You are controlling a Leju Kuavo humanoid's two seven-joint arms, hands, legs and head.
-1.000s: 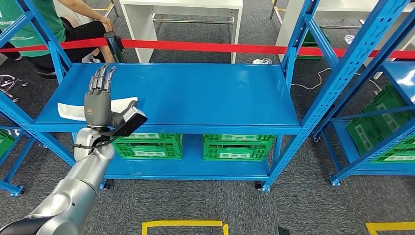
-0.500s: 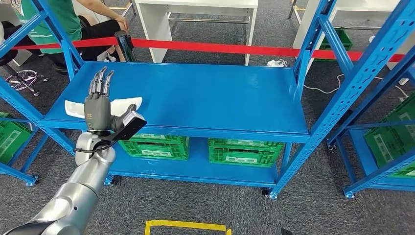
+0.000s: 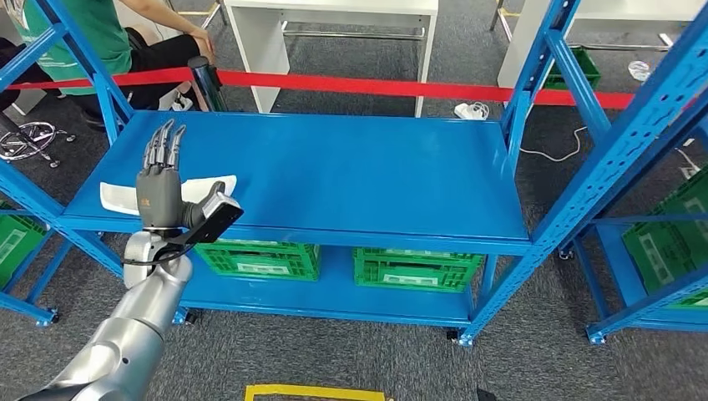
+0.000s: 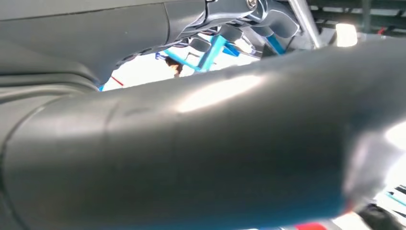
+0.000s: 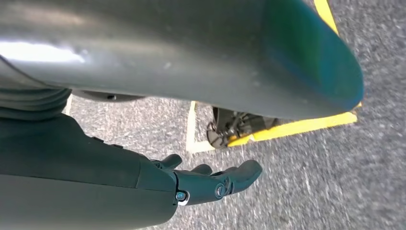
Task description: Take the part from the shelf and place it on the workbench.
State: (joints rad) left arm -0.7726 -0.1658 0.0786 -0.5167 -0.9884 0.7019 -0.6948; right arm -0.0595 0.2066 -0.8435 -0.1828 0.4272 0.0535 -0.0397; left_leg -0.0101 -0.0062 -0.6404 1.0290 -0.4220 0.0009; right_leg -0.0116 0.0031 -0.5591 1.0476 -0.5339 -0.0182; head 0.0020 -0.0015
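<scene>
One white part lies at the shelf's left front edge, partly behind the left hand, which holds nothing, fingers straight and apart, as half a second ago (the camera has shifted slightly). Right hand hangs over the carpet, fingers loosely extended, released. Two green crates sit below; their contents cannot be seen.

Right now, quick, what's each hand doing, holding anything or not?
Left hand: open, fingers straight, raised over the white part, holding nothing.
Right hand: open, hanging above the floor, holding nothing.
</scene>
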